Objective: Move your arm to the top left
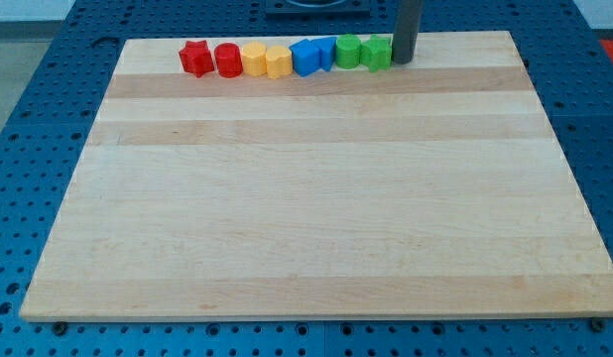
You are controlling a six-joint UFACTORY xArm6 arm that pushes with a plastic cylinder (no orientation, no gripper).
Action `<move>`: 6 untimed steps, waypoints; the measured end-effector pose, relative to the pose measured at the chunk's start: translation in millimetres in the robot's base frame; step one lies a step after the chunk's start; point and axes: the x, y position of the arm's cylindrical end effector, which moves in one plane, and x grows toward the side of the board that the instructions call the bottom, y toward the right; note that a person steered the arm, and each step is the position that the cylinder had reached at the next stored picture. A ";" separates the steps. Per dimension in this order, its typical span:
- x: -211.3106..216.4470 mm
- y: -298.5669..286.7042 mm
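No claw is fitted on your arm, so you have no open or closed state to read; it ends in a straight dark rod, and my tip [402, 61] rests on the worktop [316, 198] near the view's top, right of centre. Your tip sits just beside the green block [378, 53] at the right end of the row, close enough that you cannot tell whether they touch.

Your rod looks smooth, matte and dark grey, running up out of the view's top.

Along the worktop's top edge you see eight small glossy blocks in a tight line: from the view's left, a red star-shaped block [194, 58], a red cylinder [227, 59], two yellow blocks [254, 59] [278, 61], two blue blocks [306, 57] [326, 50], then a green cylinder [347, 50] and another green block.

Your worktop is pale planked wood with faint grain, lying on a blue perforated base [49, 89].
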 end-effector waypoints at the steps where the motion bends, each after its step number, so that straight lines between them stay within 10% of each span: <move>1: 60.0 2.6; 3: 104.9 -185.1; 5: 60.3 -426.7; 6: 53.9 -431.0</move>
